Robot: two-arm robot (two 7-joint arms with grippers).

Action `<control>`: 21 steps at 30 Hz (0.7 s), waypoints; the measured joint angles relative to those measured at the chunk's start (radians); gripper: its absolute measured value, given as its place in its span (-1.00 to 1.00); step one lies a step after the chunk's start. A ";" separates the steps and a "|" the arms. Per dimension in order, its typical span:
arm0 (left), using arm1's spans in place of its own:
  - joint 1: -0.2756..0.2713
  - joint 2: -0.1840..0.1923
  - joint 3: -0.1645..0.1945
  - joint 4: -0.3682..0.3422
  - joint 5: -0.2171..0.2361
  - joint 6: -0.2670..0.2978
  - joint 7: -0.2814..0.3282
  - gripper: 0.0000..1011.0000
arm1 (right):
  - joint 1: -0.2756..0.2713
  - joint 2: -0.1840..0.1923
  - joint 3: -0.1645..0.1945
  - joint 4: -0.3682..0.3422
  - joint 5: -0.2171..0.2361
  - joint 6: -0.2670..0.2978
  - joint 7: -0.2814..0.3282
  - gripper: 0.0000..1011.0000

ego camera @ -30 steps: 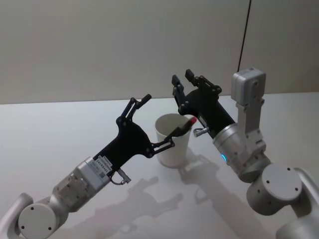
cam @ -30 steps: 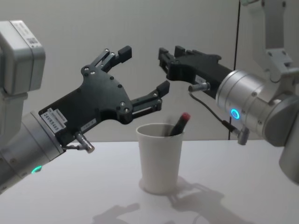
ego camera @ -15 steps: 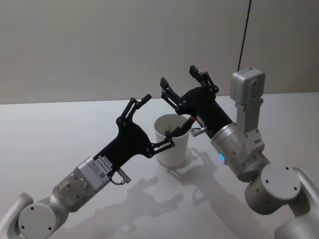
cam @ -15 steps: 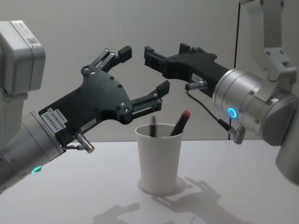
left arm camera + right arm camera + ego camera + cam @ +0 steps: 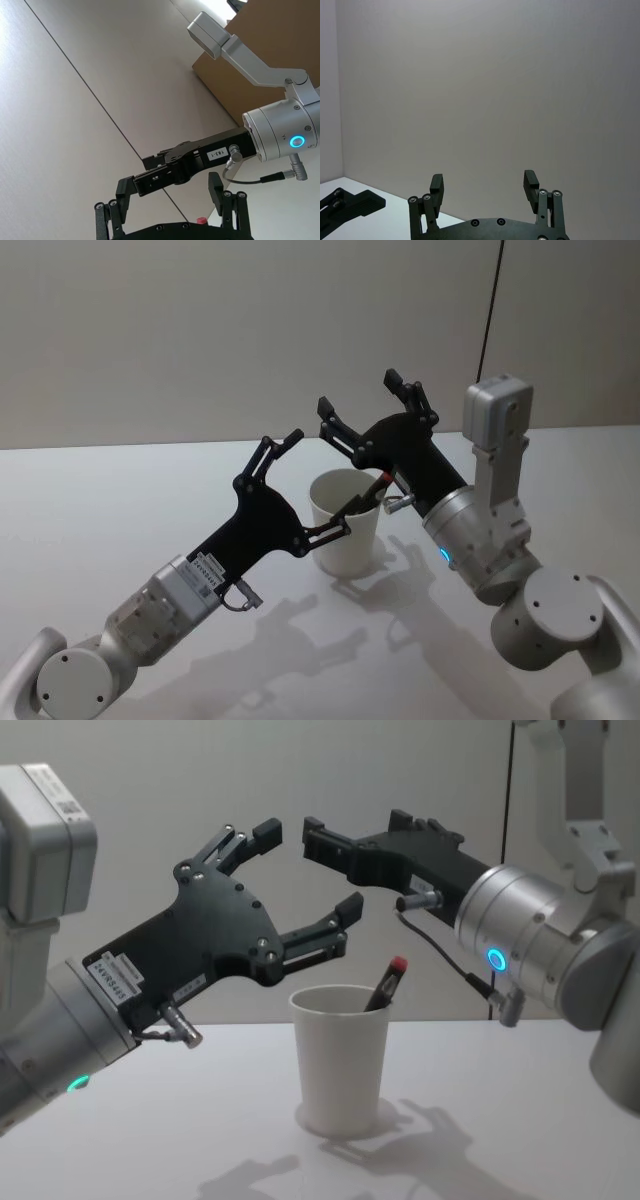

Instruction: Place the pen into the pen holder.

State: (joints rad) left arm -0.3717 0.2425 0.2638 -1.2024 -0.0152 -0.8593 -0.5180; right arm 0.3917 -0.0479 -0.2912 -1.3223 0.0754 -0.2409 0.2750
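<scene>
The pen holder (image 5: 345,525) (image 5: 340,1065), a white paper cup, stands upright on the table between my two arms. The pen (image 5: 370,492) (image 5: 387,982), dark with a red cap, leans inside it against the right rim, cap end up. Its red cap (image 5: 201,219) also peeks out in the left wrist view. My left gripper (image 5: 320,483) (image 5: 309,867) hangs open just left of and above the cup, holding nothing. My right gripper (image 5: 357,392) (image 5: 352,822) (image 5: 483,179) is open above the cup, clear of the pen, and appears in the left wrist view as the right gripper (image 5: 142,172).
The white table (image 5: 120,490) stretches bare to the left and in front of the cup. A plain wall (image 5: 200,330) rises behind, with a dark vertical cable (image 5: 490,310) at the right. Both arms crowd the space over the cup.
My right gripper has opened wider and swung a little to the left above the cup. The pen has settled against the rim. My left arm has not moved.
</scene>
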 joint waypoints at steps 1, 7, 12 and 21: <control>0.000 0.000 0.000 0.000 0.000 0.000 0.000 0.98 | 0.000 0.000 0.000 0.000 0.000 0.000 0.000 0.98; 0.000 0.000 0.000 0.000 0.000 0.000 0.000 0.98 | 0.000 0.000 0.000 -0.001 0.001 -0.001 0.001 0.98; 0.000 0.000 0.000 0.000 0.000 0.000 0.000 0.98 | 0.000 0.000 0.000 -0.001 0.001 -0.002 0.001 0.98; 0.000 0.000 0.000 0.000 0.000 0.000 0.000 0.98 | 0.000 0.000 0.000 -0.001 0.002 -0.002 0.001 0.98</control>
State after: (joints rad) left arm -0.3717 0.2425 0.2638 -1.2024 -0.0152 -0.8593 -0.5180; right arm 0.3916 -0.0478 -0.2912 -1.3238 0.0774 -0.2433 0.2761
